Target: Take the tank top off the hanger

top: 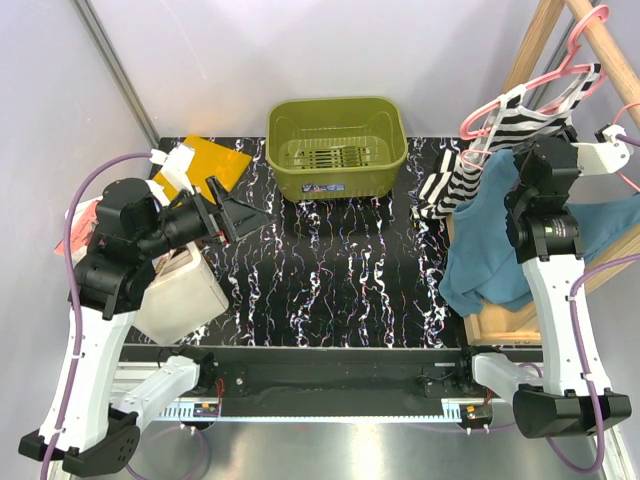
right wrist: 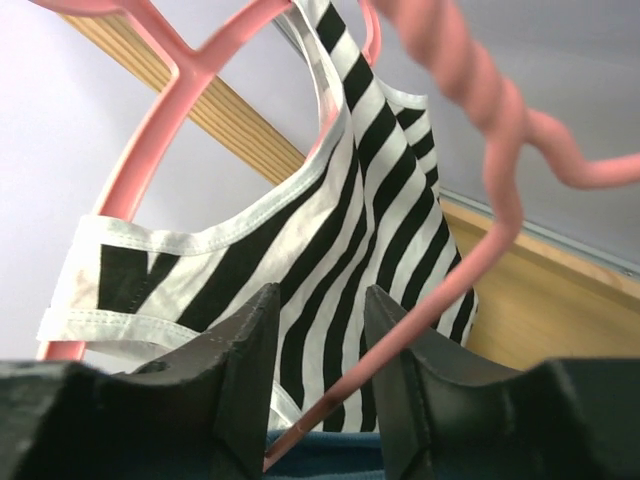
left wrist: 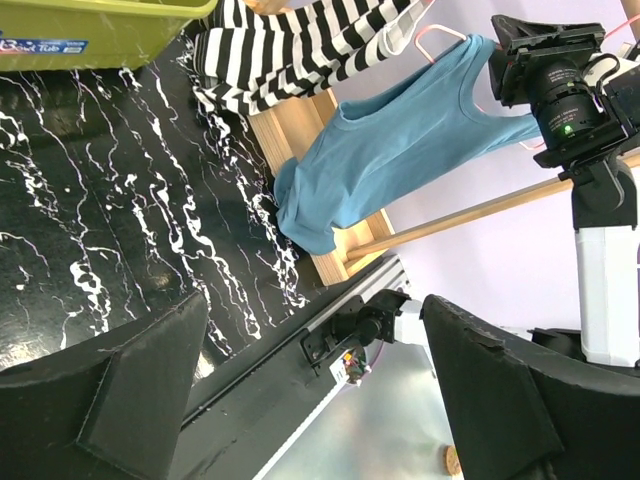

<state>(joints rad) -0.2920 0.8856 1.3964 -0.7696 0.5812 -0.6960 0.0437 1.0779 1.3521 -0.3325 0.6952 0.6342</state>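
While the left jaws are held wide open and empty above the desk (left wrist: 100, 220), well apart from the clothes, the work is being done on the right side. The right jaws are parted by a narrow gap and nothing is seen to be pinched in them. A lower wire of the pink hanger (right wrist: 490, 130) crosses that gap close to the tips; whether it touches them cannot be told. A blue top (left wrist: 400, 140) is hung just beneath these jaws. Immediately beyond and above them the striped tank top (right wrist: 370, 230) is hung on the hanger, its strap and neckline draped over the pink frame. Farther behind, the wooden rail (right wrist: 230, 120) of the rack is seen. The step in hand is judged to be the approach for a first grip, as the garment is not yet off. Striped fabric rather than wire should be caught next, so the jaws would need to be shifted clear of the wire before being closed, and the strap then drawn off the hanger's shoulder.
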